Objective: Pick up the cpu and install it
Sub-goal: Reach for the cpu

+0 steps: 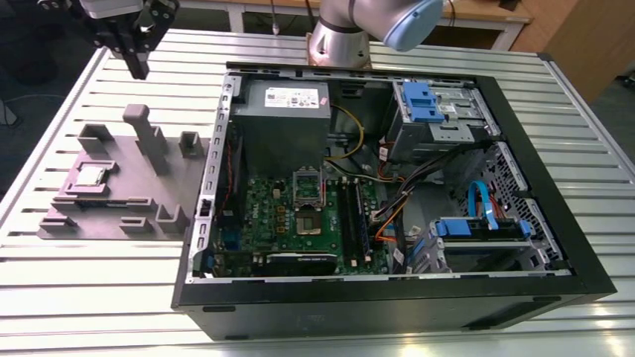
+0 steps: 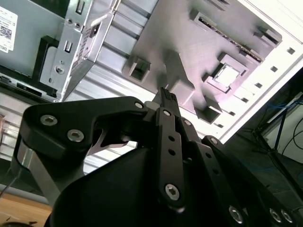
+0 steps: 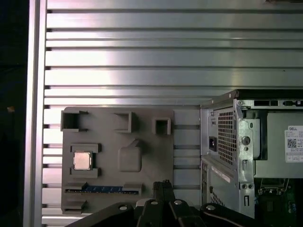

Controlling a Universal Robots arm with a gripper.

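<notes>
The hand [image 3: 164, 183], fingers together and empty, hangs above the tabletop [image 3: 142, 56], well apart from the cpu [image 3: 82, 161] lying flat in the pocket of the grey fixture [image 3: 161, 156] beside the open case [image 3: 227, 137]; a clean pick probably needs a square, centred descent onto the chip's edges

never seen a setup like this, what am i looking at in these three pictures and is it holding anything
It is a silver-grey robot arm working at a slatted metal table. The exterior view comes from a camera off the arm; both wrist views come from cameras riding on it, looking past its black gripper. On the table lie a grey plastic fixture plate and an open black computer case with a green motherboard inside. The small square silvery cpu sits in a pocket of the fixture. The gripper hangs near the fixture, shut, holding nothing.
</notes>
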